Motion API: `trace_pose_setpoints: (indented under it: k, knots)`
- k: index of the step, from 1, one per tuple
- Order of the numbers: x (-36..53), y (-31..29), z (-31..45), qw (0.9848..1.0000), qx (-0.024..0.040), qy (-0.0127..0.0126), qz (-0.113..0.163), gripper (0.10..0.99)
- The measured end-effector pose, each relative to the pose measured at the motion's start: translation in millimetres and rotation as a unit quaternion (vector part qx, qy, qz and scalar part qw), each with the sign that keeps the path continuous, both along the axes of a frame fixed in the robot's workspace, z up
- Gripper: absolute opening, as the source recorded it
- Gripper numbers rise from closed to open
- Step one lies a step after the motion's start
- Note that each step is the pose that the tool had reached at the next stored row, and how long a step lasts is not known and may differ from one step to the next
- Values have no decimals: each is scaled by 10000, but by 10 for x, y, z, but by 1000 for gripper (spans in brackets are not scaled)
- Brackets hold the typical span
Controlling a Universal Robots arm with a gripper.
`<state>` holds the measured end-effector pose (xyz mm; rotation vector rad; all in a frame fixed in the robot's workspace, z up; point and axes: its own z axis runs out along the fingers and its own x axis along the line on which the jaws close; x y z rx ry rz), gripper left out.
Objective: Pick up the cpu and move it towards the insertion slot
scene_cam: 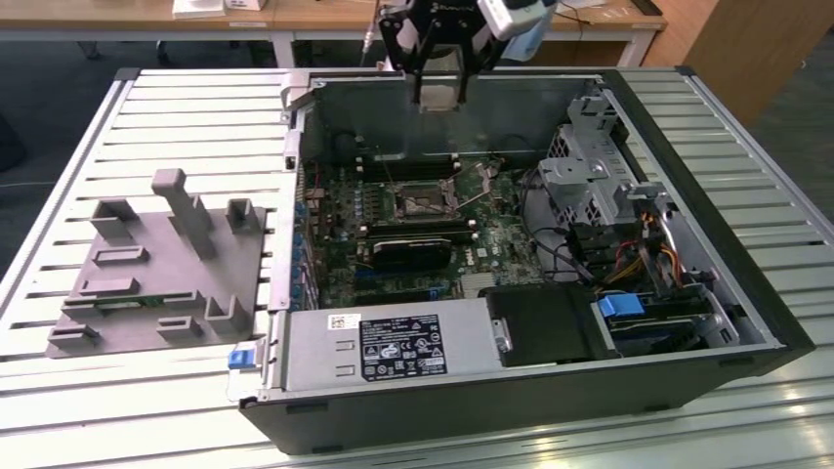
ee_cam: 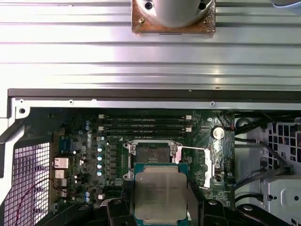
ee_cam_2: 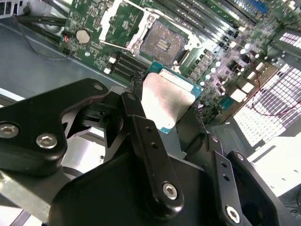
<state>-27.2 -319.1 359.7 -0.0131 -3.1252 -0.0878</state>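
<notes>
Grey plastic fixture (scene_cam: 156, 269) left on slatted table (scene_cam: 195, 107). Open black PC case (scene_cam: 729, 283) centre, green motherboard (scene_cam: 391, 244) inside. Gripper (scene_cam: 439, 98) top centre pinching silvery square cpu (ee_cam_2: 165, 100), hanging above insertion slot (scene_cam: 424, 200), metal-framed, dark middle.

Matte black claw (ee_cam_2: 167, 101) of jointed metal links, silver hex-socket screws at the pivots, small paired holes along the narrow fingers (ee_cam_2: 141, 127), rounded black body, white and grey housing above the wrist (scene_cam: 515, 21)
</notes>
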Motion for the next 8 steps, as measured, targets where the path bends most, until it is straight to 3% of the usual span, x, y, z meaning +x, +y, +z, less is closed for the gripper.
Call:
trace_pose_setpoints:
  k: [8]
  knots:
    - [0,36,-6,10000,0,0,0,533]
